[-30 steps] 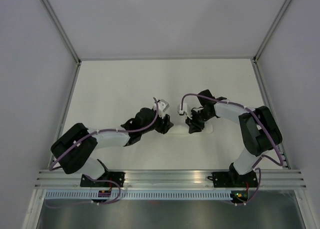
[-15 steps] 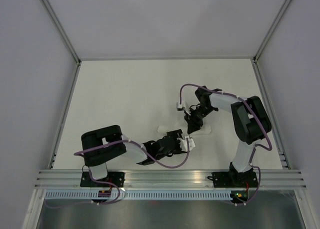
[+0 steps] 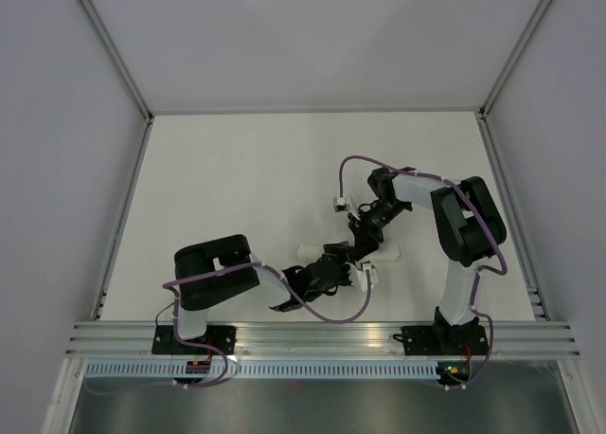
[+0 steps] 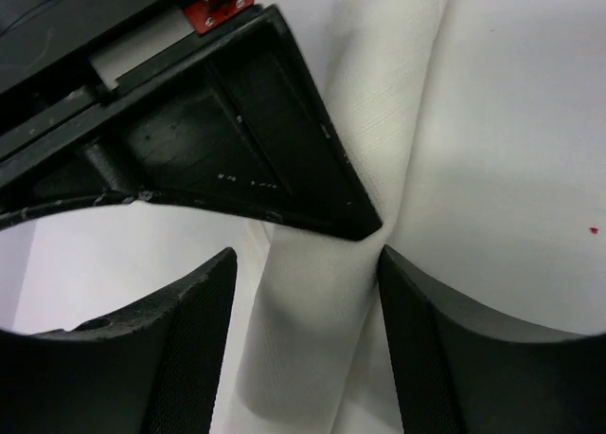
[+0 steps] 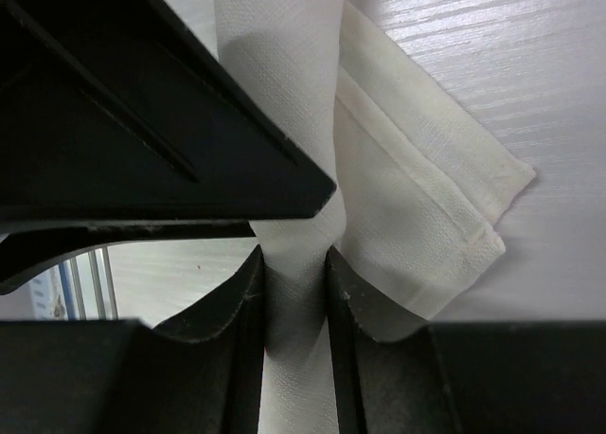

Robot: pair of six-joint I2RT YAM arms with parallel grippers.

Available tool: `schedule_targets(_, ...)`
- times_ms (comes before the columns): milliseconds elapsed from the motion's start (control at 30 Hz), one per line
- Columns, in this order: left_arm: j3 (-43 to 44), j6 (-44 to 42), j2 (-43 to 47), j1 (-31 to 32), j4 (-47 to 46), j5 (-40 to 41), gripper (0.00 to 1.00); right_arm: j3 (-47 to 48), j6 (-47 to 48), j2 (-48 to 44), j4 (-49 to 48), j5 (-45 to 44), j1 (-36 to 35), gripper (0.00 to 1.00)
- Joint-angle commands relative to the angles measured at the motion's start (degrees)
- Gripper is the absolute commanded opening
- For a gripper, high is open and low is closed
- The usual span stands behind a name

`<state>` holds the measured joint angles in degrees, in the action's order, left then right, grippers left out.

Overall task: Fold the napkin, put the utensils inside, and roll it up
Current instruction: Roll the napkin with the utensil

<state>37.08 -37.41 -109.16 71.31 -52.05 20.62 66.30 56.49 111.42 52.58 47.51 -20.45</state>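
Rolled napkin [image 5: 407, 216] apparently in right gripper [image 5: 294, 263]

L pincer [image 4: 303, 280] wide, R pincer [image 5: 294, 268] tight

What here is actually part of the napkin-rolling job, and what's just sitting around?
Part of the job:
- the napkin, rolled slim
- the right gripper, pinching the roll
- the left gripper, open astride the roll

Just there:
- the table
- the metal rail at its near edge
- the side walls
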Motion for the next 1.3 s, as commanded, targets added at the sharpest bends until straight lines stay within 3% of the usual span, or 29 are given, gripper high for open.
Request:
schedule_targets(0, 3.51, 0.57, -0.61, -0.2, 8.43, -2.08, 0.65, -2.76, 3.98, 5.74, 0.15, -9.63, -0.47, 0.23)
schedule_targets(67, 6.24, 4.44, -0.35, -0.82, 19.05, -3.64, 0.53, -2.5, 3.98, 6.01, 0.33, -9.54, -0.47, 0.23)
schedule_targets(200, 8.53, 6.82, 0.27, -1.61, 24.89, -7.17, 0.42, -2.32, 3.54, 5.83, -0.02, -9.27, -0.38, 0.24)
schedule_targets(367, 9.06, 9.9, 1.15, -2.84, 28.67, -11.48, 0.24, -2.58, 2.4, 4.95, -0.9, -8.75, 0.06, 0.46)
schedule_targets(467, 9.06, 11.21, 1.76, -3.19, 30.42, -14.2, 0.22, -2.41, 1.52, 3.2, -1.07, -7.96, 0.49, 0.58)
schedule_targets(633, 9.15, 12.79, 2.46, -3.89, 31.75, -16.92, 0.2, -0.74, 0.46, -1.11, 0.59, -5.85, 2.16, 0.65)
schedule_targets(667, 9.24, 12.97, 2.55, -4.07, 32.01, -17.28, 0.2, 0.05, 0.38, -1.72, 1.29, -5.32, 2.51, 0.71)
schedule_targets(933, 10.82, 14.99, 2.73, -6.27, 35.52, -22.9, 0.2, 3.21, 0.11, -7.17, 4.37, 2.22, 9.01, 0.72)
schedule_targets(1267, 16.97, 19.03, 1.59, -11.98, 45.01, -35.37, 0.2, 2.52, 7.93, -13.85, 10.35, 12.69, 19.3, 0.72)
